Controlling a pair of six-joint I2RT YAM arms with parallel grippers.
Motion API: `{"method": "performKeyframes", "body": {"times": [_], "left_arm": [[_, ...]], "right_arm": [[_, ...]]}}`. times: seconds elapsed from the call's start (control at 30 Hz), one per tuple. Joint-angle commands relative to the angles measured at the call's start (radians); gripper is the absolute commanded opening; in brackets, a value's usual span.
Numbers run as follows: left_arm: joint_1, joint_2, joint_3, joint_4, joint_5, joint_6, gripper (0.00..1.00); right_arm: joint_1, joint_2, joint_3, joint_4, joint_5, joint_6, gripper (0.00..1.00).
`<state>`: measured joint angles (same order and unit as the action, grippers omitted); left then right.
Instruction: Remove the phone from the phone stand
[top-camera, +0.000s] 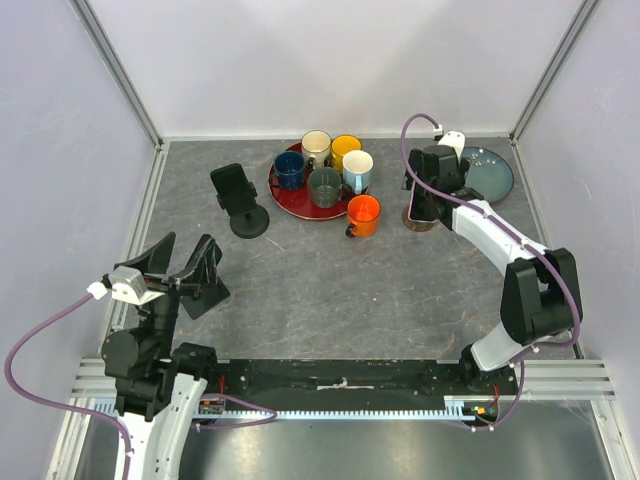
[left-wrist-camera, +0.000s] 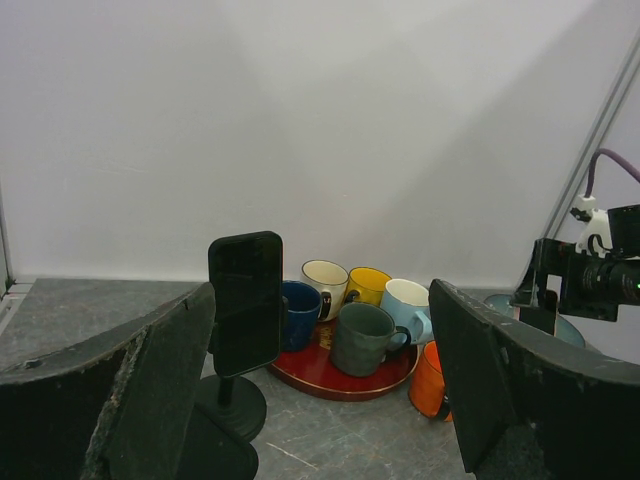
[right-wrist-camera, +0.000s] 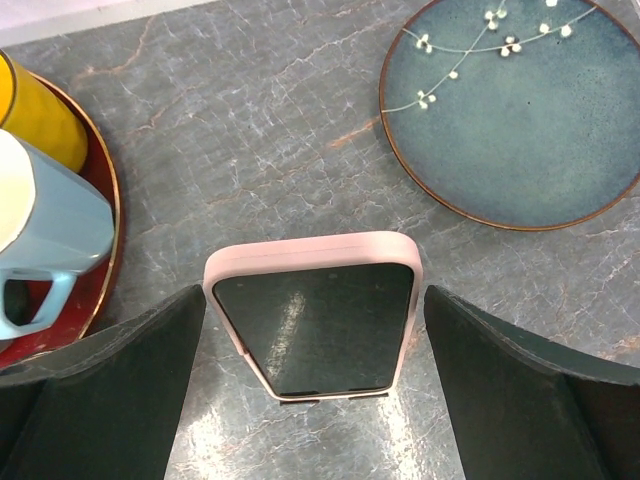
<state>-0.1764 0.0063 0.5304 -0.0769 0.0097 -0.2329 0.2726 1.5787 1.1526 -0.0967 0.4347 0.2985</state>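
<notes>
A phone in a pink case (right-wrist-camera: 315, 320) stands tilted on a small stand, whose brown base (top-camera: 421, 225) shows at the right of the table. My right gripper (right-wrist-camera: 313, 300) hangs over it, open, one finger on each side of the phone, not touching. The phone also shows in the top view (top-camera: 417, 205). A second, black phone (top-camera: 232, 186) sits on a black stand (top-camera: 249, 222) at the left; it also shows in the left wrist view (left-wrist-camera: 245, 300). My left gripper (top-camera: 185, 275) is open and empty, high near the left front, facing that black phone.
A red tray (top-camera: 290, 200) holds several mugs at the back centre. An orange mug (top-camera: 363, 214) stands beside it, close to the pink phone. A blue plate (top-camera: 487, 172) lies at the back right, just beyond the right gripper. Walls enclose three sides.
</notes>
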Motion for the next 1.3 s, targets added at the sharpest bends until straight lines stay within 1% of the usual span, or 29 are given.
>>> {"method": "performKeyframes", "body": {"times": [0.0, 0.13, 0.2, 0.23, 0.4, 0.5, 0.53, 0.57, 0.6, 0.7, 0.8, 0.83, 0.9, 1.0, 1.27], "left_arm": [[0.0, -0.046, 0.028, 0.003, 0.016, 0.035, 0.94], [-0.002, -0.046, 0.029, 0.002, 0.018, 0.035, 0.94], [0.0, -0.046, 0.029, 0.003, 0.018, 0.037, 0.94], [0.0, -0.046, 0.028, 0.003, 0.018, 0.035, 0.94], [-0.002, -0.048, 0.028, 0.003, 0.019, 0.035, 0.94], [-0.001, -0.049, 0.026, 0.005, 0.019, 0.035, 0.94], [0.0, -0.051, 0.028, 0.005, 0.021, 0.035, 0.94], [0.0, -0.051, 0.028, 0.005, 0.021, 0.035, 0.94], [-0.001, -0.051, 0.028, 0.005, 0.021, 0.035, 0.94], [-0.003, -0.051, 0.028, 0.003, 0.021, 0.035, 0.94], [-0.002, -0.052, 0.028, 0.005, 0.022, 0.035, 0.94], [-0.002, -0.052, 0.028, 0.005, 0.022, 0.035, 0.94], [-0.002, -0.054, 0.026, 0.003, 0.024, 0.035, 0.94], [-0.002, -0.054, 0.028, 0.003, 0.026, 0.035, 0.94], [-0.002, -0.057, 0.028, 0.003, 0.024, 0.035, 0.93]], "right_arm": [[-0.003, 0.024, -0.002, 0.046, 0.009, -0.027, 0.98], [-0.001, 0.038, -0.005, 0.049, 0.015, -0.036, 0.98], [-0.003, 0.038, -0.008, 0.049, 0.015, -0.042, 0.96], [-0.003, 0.038, -0.01, 0.049, 0.015, -0.045, 0.92], [-0.003, 0.024, -0.027, 0.06, 0.025, -0.056, 0.81], [-0.003, 0.021, -0.031, 0.06, 0.024, -0.065, 0.73], [-0.003, 0.018, -0.033, 0.06, 0.022, -0.071, 0.67], [-0.003, 0.015, -0.034, 0.06, 0.018, -0.073, 0.65], [-0.003, 0.011, -0.036, 0.06, 0.019, -0.076, 0.58], [-0.003, -0.014, -0.047, 0.068, 0.016, -0.087, 0.48], [-0.003, -0.051, -0.079, 0.091, 0.018, -0.098, 0.41], [-0.001, -0.069, -0.099, 0.138, 0.016, -0.101, 0.39], [-0.003, -0.089, -0.12, 0.167, 0.015, -0.104, 0.34], [-0.003, -0.127, -0.159, 0.216, 0.003, -0.108, 0.31], [-0.003, -0.217, -0.251, 0.359, -0.03, -0.131, 0.28]]}}
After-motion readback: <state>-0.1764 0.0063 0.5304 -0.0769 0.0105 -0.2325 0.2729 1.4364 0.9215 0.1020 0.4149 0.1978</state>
